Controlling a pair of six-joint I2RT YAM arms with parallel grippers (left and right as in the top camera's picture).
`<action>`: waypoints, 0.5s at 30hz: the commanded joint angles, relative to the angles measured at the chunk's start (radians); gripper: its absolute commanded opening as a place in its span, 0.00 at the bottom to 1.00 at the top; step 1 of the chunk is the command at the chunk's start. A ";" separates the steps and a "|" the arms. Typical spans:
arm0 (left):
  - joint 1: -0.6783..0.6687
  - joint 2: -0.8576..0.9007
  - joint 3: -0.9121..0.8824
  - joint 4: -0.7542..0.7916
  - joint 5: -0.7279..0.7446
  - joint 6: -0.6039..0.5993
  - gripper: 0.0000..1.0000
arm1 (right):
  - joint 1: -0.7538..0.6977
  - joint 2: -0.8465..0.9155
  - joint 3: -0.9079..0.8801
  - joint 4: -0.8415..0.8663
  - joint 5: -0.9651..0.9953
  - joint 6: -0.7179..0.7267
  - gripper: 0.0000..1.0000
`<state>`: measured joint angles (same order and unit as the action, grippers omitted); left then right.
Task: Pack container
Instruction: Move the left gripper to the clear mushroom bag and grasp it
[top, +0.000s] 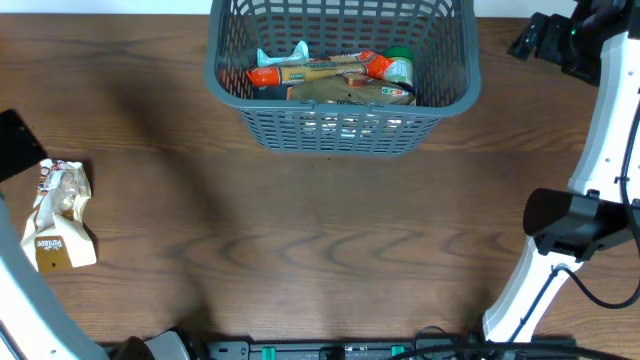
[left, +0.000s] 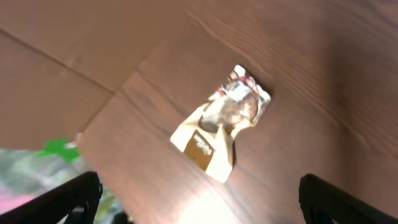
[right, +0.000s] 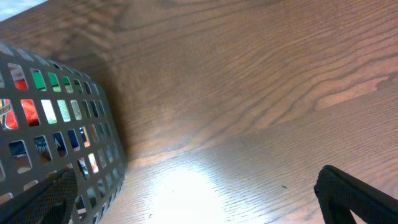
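A crumpled packet (top: 58, 215) lies flat on the desk (top: 300, 250) close to its left edge, and from there it could be nudged over that edge if the fingers are brought down off-centre. Being thin and creased, it could also be pinched by a corner only and dropped during the carry, or snagged on the rim if it is brought in too low. The container (top: 340, 128) stands at the far middle of the desk, already holding several packets (top: 330, 75), well apart from the loose one. The left hand (left: 199, 182) hangs above the crumpled packet (left: 217, 127), its fingers spread wide and holding nothing. The right hand (right: 193, 180) is likewise spread and unladen, and the container's lattice wall (right: 74, 124) lies just beside its left finger, so the container could be shoved by a careless move.
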<state>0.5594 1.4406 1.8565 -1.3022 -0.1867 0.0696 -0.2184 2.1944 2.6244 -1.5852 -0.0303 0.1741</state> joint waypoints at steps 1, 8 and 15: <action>0.085 0.017 -0.125 0.056 0.227 0.180 0.99 | 0.011 0.000 -0.001 0.000 -0.004 -0.015 0.99; 0.141 0.024 -0.451 0.351 0.235 0.364 0.99 | 0.011 0.000 -0.001 0.000 -0.004 -0.015 0.99; 0.154 0.083 -0.633 0.503 0.237 0.592 0.98 | 0.011 0.000 -0.001 0.000 -0.003 -0.015 0.99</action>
<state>0.6987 1.4921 1.2476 -0.8211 0.0292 0.5434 -0.2184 2.1944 2.6244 -1.5848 -0.0303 0.1741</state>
